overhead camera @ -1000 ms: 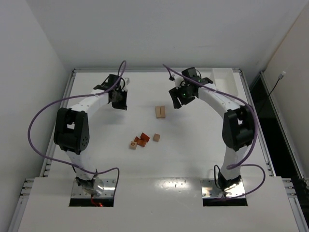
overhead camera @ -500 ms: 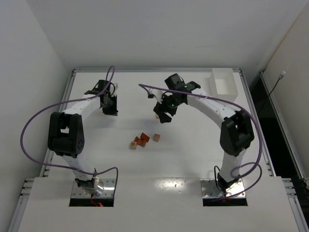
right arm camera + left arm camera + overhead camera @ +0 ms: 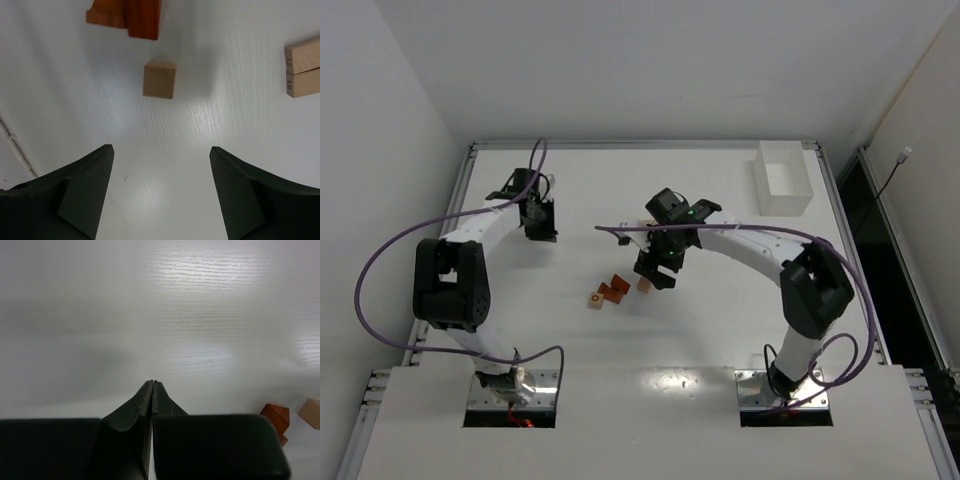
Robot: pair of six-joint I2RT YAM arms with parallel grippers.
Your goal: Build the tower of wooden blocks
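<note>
In the top external view, the left pincer [image 3: 542, 228] is seen over the far-left part of the white bench [image 3: 720, 330], well apart from the wooden blocks. The right pincer [image 3: 656, 276] is lowered near the middle of the bench, at the right end of a loose cluster of blocks. In that cluster, a pale tan block [image 3: 595, 299] lies at the left. The reddish-orange blocks [image 3: 613, 290] are found just to its right, touching each other. A tan cube [image 3: 644, 285] is partly covered by the right pincer. A white rectangular tray [image 3: 785, 204] is placed at the far right corner, well apart from the blocks.

In the left wrist view, the left pincer [image 3: 153, 385] is shown clenched, its tips pressed together with nothing between them, over bare bench. At the lower right edge, a reddish-orange block [image 3: 275, 415] is seen, and just beside it a pale wooden piece [image 3: 311, 413], cut off by the frame.

In the right wrist view, the right pincer [image 3: 161, 150] is shown released, its jaws spread wide and nothing gripped. The tan cube [image 3: 159, 79] lies on the bench ahead of the gap, apart from both fingers. Beyond it, the reddish-orange blocks [image 3: 127, 15] are cropped by the top edge. Two tan bars [image 3: 303, 67] lie side by side, touching, at the right edge, with small dark markings on their ends.
</note>
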